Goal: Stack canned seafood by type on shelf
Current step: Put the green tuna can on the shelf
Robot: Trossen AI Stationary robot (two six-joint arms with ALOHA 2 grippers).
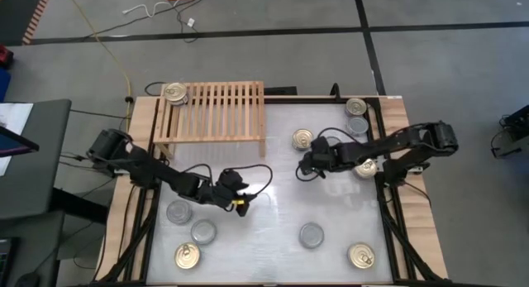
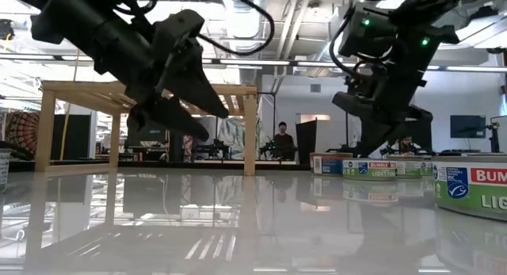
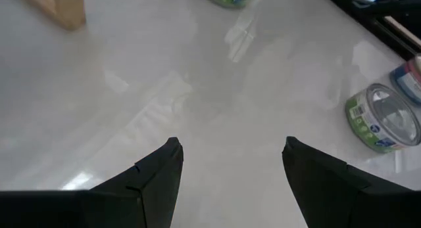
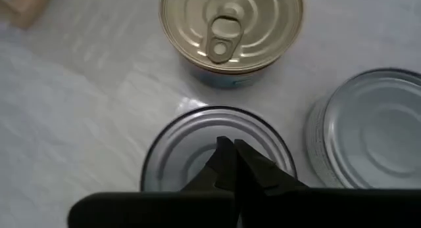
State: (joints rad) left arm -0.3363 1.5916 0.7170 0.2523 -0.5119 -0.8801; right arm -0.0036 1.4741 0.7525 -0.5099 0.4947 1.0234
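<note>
gold-topped cans point(image 1: 303, 139) number six, silver five; left gripper point(image 1: 240, 206) spread, right gripper point(image 1: 304, 165) pressed together.

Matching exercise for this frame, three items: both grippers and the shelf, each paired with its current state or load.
Things:
1. left gripper
2. right gripper
3. shelf

States:
A. carries a single gold-topped can at one corner
B. jaws open, bare tabletop beneath
C. jaws shut, poised over a silver-topped can

Pairs: 1-B, 2-C, 3-A
</note>
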